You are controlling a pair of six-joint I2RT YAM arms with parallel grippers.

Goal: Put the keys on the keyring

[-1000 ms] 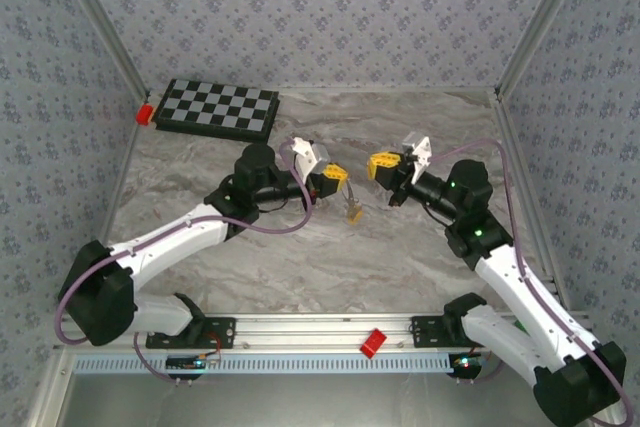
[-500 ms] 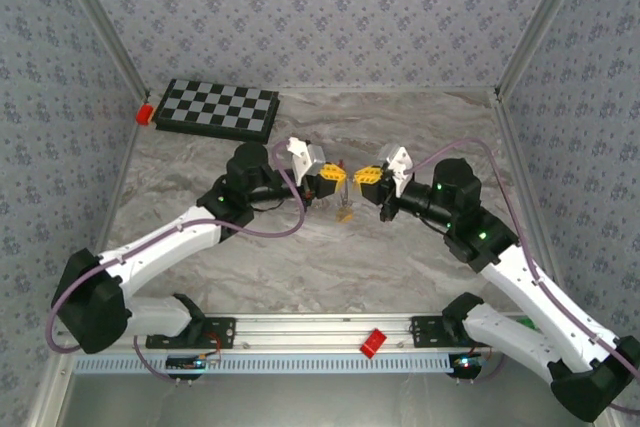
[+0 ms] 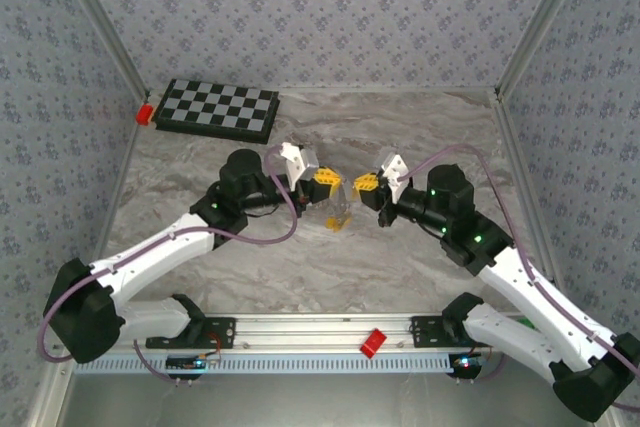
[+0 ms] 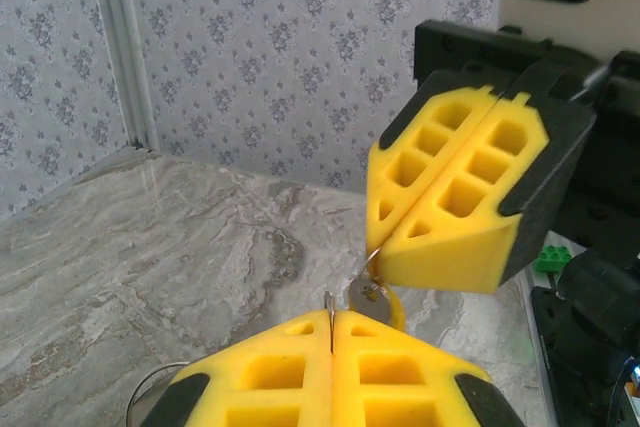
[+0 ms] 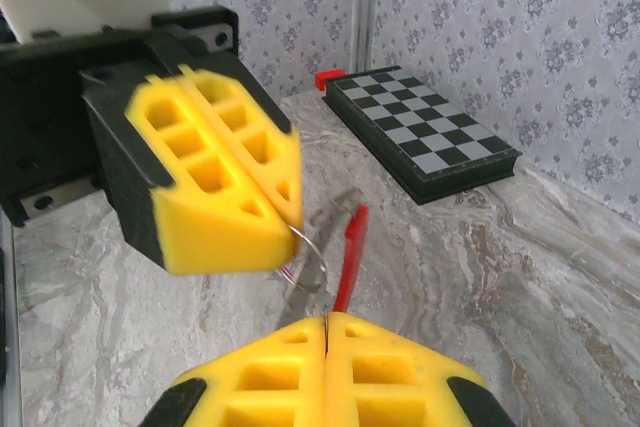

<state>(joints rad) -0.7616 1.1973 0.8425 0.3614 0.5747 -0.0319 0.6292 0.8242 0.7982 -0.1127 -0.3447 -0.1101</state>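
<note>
Your left gripper and right gripper both pinch the keyring; draw it taut gently, minding the hanging key

Thin silvery wire keyring with one red-sleeved arc, held in the air, pinched between the closed left tool and right tool. A tiny yellow-headed key dangles from it over the marbled bench.

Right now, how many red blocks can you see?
2. One red block at the chessboard's left corner; second red block on the front rail. Others may be hidden.
</note>
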